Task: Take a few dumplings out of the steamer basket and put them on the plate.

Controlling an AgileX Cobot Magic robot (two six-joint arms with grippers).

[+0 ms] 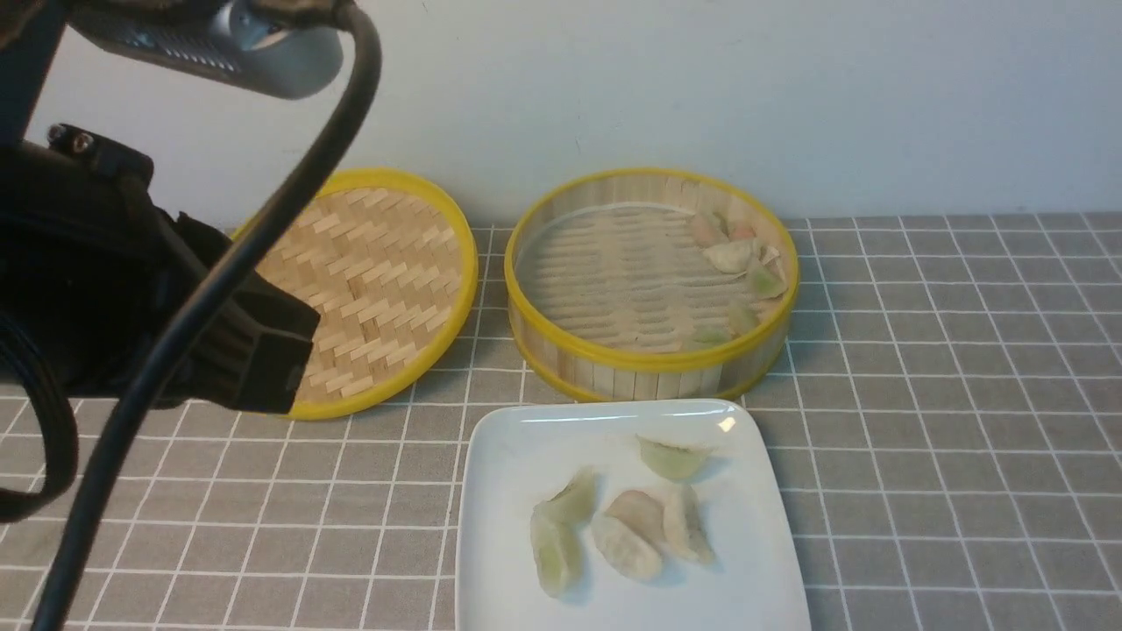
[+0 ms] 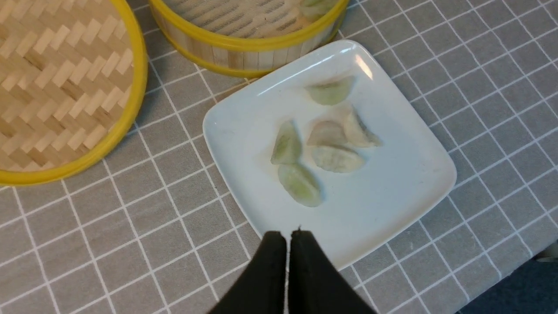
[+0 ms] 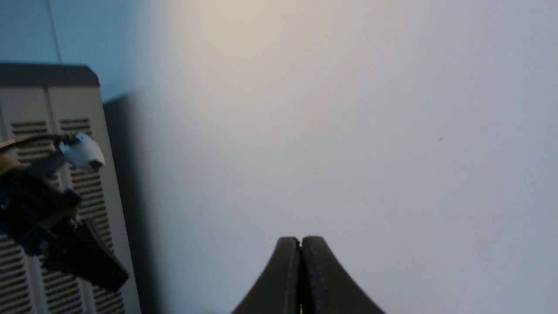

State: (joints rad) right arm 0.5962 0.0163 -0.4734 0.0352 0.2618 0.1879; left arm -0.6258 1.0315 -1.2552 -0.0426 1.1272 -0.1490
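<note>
Grey checked tablecloth [image 1: 964,394], white plate [image 1: 526,456], pale wall [image 1: 789,88]

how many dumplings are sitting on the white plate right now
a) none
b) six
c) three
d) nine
b: in the left wrist view the plate holds six dumplings, three pale green and three cream or pinkish ones clustered near its middle.

wall [image 1: 789,88]: plain, pale, evenly lit | table cover [image 1: 964,394]: grey, white grid | beige louvred cabinet [image 3: 43,109]: against wall
</note>
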